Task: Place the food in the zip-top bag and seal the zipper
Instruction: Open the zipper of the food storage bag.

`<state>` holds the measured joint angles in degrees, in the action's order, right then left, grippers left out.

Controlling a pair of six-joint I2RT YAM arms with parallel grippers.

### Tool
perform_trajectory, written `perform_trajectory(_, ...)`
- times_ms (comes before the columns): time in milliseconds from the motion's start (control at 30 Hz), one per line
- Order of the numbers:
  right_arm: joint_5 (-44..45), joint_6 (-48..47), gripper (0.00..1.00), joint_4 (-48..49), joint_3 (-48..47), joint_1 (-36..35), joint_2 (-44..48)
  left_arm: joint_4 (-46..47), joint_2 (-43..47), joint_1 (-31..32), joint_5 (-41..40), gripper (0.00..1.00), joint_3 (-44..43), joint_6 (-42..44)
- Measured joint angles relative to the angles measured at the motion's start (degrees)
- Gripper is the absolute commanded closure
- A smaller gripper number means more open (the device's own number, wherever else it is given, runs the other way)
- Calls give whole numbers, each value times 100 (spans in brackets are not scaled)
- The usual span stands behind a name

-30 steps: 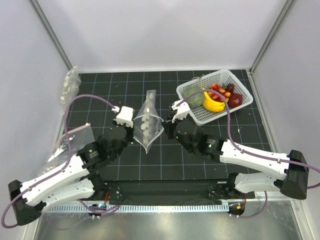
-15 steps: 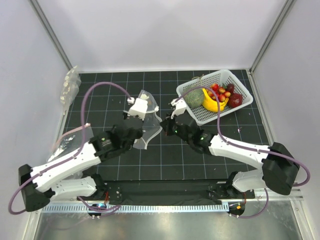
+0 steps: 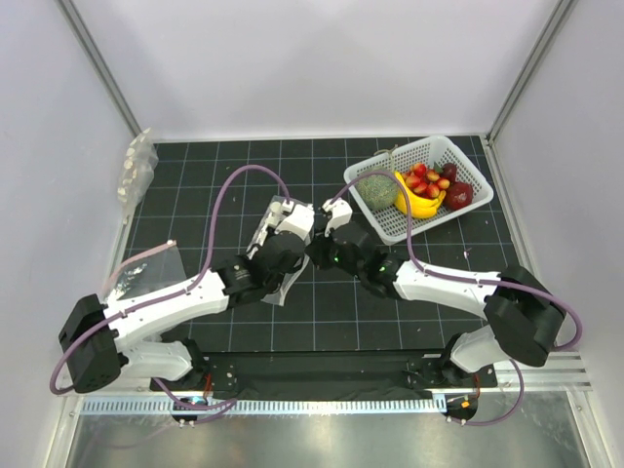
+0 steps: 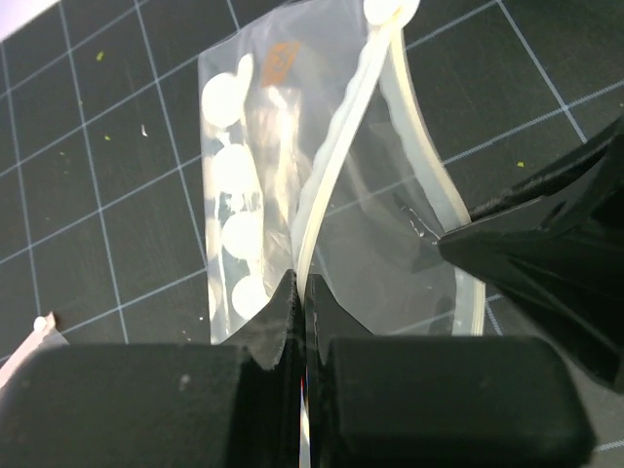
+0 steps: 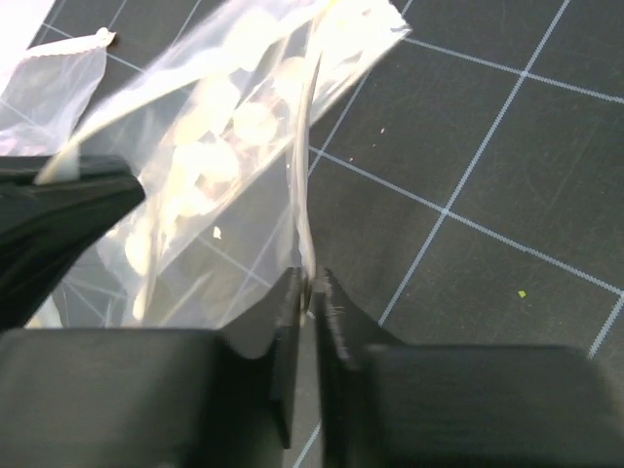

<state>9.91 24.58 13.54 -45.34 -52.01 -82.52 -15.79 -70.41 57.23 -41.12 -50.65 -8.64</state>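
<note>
Two robot arms meet over the middle of a black gridded surface, the left one gripping the zip-top bag – clear plastic printed with white dots – by its mouth edge. In the left wrist view, the left gripper has its jaws pressed together on one strip of the zipper. That strip runs straight up from the jaws, while a second pale strip bows away to the right, leaving the mouth parted. The dark tip of the right gripper sits at that second strip.

The right wrist view shows the right gripper with its jaws slightly open around a thin edge of the bag, which hangs above the grid. The left gripper is a dark wedge at the left.

From above, the two grippers sit just beside each other. The food – small red fruits – lies in a white basket at the far right, well apart from the bag. It shares the basket with a yellow banana and a round green vegetable. Clear bags lie along the left edge.
</note>
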Motion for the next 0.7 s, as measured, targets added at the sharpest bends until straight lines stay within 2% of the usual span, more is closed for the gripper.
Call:
perform_trajectory(100,22,46,69,0,2,0,-7,13,-46,-11,105,100,0,-42)
perform_trajectory(133,22,79,62,13,2,2,-15,22,-44,-15,129,100,0,-55)
perform_trajectory(167,17,125,60,22,2,2,-39,39,-37,-28,164,100,0,-92)
perform_trajectory(300,-63,286,60,107,2,7,-214,105,92,-109,354,100,24,-201)
perform_trajectory(367,-96,407,67,149,2,11,-315,179,256,-170,474,100,85,-275)
perform_trajectory(467,-125,529,91,190,20,11,-348,278,439,-258,616,100,162,-339)
perform_trajectory(500,-133,555,96,227,26,11,-348,308,468,-278,640,99,179,-343)
perform_trajectory(533,-142,577,98,258,28,11,-345,334,479,-299,673,87,192,-341)
perform_trajectory(600,-173,623,99,328,63,11,-326,356,476,-319,726,74,221,-317)
perform_trajectory(700,-216,697,99,468,232,13,-184,369,439,-326,848,67,232,-330)
